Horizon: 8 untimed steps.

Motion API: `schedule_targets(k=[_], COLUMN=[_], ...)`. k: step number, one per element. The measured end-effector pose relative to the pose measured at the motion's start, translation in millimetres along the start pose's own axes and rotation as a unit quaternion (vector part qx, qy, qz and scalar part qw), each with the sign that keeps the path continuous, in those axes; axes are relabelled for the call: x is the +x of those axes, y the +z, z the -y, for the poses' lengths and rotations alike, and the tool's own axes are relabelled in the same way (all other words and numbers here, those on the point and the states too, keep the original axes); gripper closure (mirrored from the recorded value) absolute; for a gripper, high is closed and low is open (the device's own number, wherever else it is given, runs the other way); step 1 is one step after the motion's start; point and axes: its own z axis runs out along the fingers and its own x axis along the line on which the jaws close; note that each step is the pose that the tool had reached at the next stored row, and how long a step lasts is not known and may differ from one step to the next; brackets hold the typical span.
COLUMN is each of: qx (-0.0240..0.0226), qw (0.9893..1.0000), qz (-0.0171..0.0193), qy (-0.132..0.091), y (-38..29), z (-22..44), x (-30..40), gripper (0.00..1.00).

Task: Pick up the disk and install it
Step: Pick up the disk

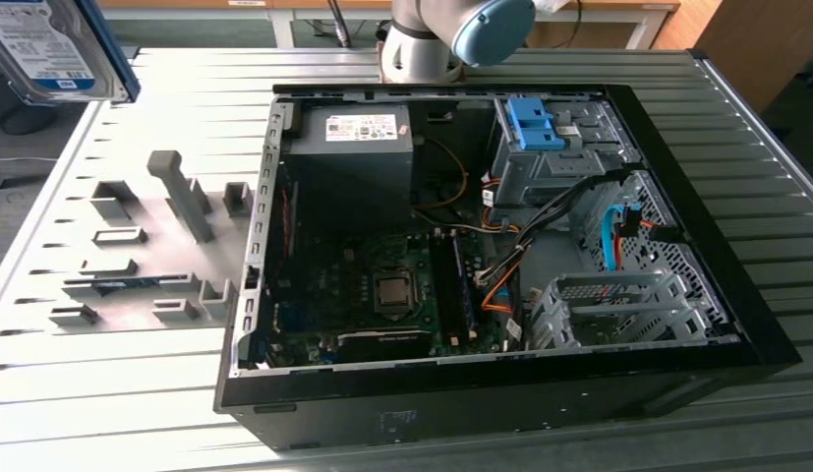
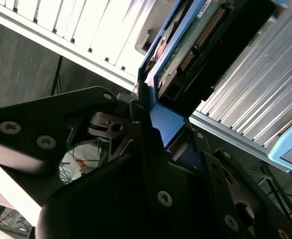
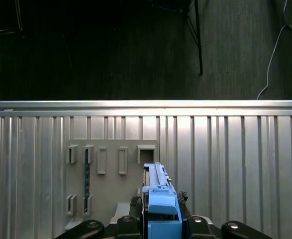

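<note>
The disk [image 1: 45, 44] is seen at the far upper corner on the exterior view's left. It is held up clear of the ribbed metal bench [image 1: 118, 393], with its white-and-blue label turned toward the camera. It is well apart from the open computer case [image 1: 511, 393].

In both wrist views the disk is gripped between the black fingers [image 2: 146, 139], which are closed against its two flat faces. One of its blue rails [image 3: 160, 209] is seen edge-on between them. In the second wrist view the green circuit board [image 2: 185, 55] on the underside of the disk and its row of connector pins can be made out.

In the first wrist view a grey slotted holder plate [image 3: 113, 172] is seen lying on the bench below the disk.

Inside the case, a grey power supply [image 1: 354, 147] is seen toward the far side. A motherboard [image 1: 367, 295] lies on the case floor, and a blue bracket [image 1: 538, 123] sits on top of a grey drive cage [image 1: 538, 172]. Orange and blue cables [image 1: 616, 231] are run along the side on the exterior view's right.
</note>
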Motion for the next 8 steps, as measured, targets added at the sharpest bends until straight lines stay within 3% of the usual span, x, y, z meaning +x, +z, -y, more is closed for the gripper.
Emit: schedule_targets(k=[6, 8], qx=[0.0, 0.0], qw=[1.0, 1.0], qz=[0.0, 0.0], qy=[0.0, 0.0], y=[-13.8, -15.6], z=[-0.4, -0.4], x=[-0.5, -0.5], gripper=[0.64, 0.64])
